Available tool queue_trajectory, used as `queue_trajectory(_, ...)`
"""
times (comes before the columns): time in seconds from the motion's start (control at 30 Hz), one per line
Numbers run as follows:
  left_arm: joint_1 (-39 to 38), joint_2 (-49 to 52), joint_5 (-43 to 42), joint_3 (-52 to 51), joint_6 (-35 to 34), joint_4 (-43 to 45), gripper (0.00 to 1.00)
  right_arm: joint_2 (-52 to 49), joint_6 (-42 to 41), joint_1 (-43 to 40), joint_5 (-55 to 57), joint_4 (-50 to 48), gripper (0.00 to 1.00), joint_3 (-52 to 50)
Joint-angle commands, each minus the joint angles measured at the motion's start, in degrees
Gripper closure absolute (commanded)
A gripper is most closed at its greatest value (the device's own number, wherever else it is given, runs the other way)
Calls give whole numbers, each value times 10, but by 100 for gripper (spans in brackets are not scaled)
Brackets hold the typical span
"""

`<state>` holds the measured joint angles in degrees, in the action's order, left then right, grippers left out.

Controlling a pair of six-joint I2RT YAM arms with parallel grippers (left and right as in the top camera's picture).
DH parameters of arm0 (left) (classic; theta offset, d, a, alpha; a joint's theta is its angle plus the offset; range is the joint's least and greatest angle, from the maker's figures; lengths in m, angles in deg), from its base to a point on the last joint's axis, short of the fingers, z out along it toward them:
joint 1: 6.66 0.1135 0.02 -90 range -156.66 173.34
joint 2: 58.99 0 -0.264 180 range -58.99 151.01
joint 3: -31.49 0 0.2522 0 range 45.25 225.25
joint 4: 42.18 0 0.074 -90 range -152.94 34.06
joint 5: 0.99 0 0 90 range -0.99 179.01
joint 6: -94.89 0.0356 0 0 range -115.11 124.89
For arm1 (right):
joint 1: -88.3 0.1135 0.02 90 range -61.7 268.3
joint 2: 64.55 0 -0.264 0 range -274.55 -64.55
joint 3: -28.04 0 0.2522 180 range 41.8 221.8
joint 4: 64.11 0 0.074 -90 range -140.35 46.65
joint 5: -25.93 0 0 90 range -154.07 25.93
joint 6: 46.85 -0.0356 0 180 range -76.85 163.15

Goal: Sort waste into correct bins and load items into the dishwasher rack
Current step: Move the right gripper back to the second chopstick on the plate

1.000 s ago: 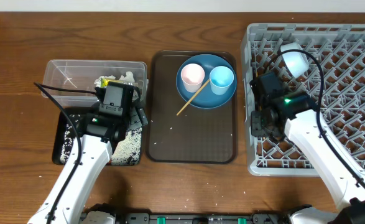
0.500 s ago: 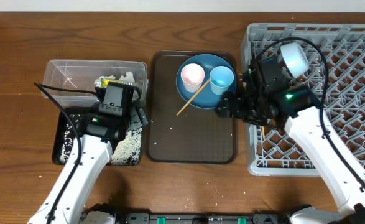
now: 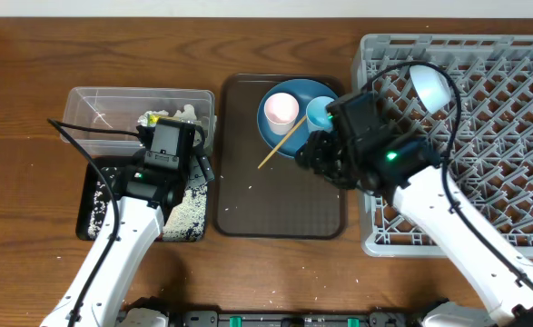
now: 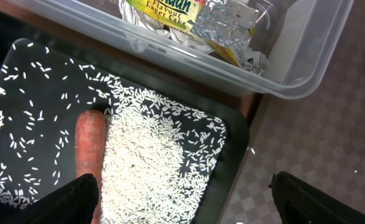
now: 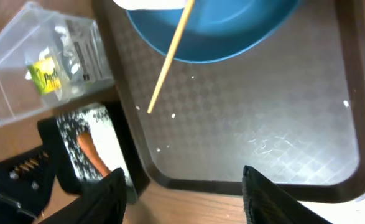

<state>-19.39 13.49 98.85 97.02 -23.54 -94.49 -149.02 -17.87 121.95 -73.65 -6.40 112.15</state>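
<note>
r arm has swung off the rack (image 3: 511, 118) to above the brown tray (image 3: 280, 204); r hand (image 5: 185, 199) spread, empty. chopstick (image 5: 168, 56) leans off blue plate (image 5: 232, 31) onto brown tray. l hand (image 4: 191, 205) spread, empty, over black tray (image 4: 232, 149) left of brown tray, carrot (image 4: 89, 146) in it.

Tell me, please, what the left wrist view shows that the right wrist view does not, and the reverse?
Only the left wrist view: the crumpled tissue under the wrapper, indiscernible in the other. Only the right wrist view: the blue plate, a chopstick and the right fingers. Both: the clear tub, the wrapper, the black tray, its rice, the carrot and the brown tray.
</note>
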Motion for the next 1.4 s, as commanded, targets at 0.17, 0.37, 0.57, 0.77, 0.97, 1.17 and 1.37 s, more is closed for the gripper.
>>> queue_trajectory(0.17,3,-7,13,-2,7,0,9,-49,-85,57,98,-88,45,8)
queue_trajectory(0.37,3,-7,13,-2,7,1,9,-103,-106,57,69,-125,46,8)
queue_trajectory(0.57,3,-7,13,-2,-4,1,9,-150,-116,57,55,-160,46,8)
queue_trajectory(0.77,3,-7,13,-2,-4,1,9,-190,-136,57,36,-199,46,8)
queue_trajectory(0.97,3,-7,13,-2,-4,2,9,-210,-140,59,29,-204,47,8)
queue_trajectory(1.17,3,-7,13,-2,-4,2,9,-213,-139,59,33,-208,51,8)
queue_trajectory(1.37,3,-7,13,-2,-4,2,9,-216,-140,64,40,-209,52,8)
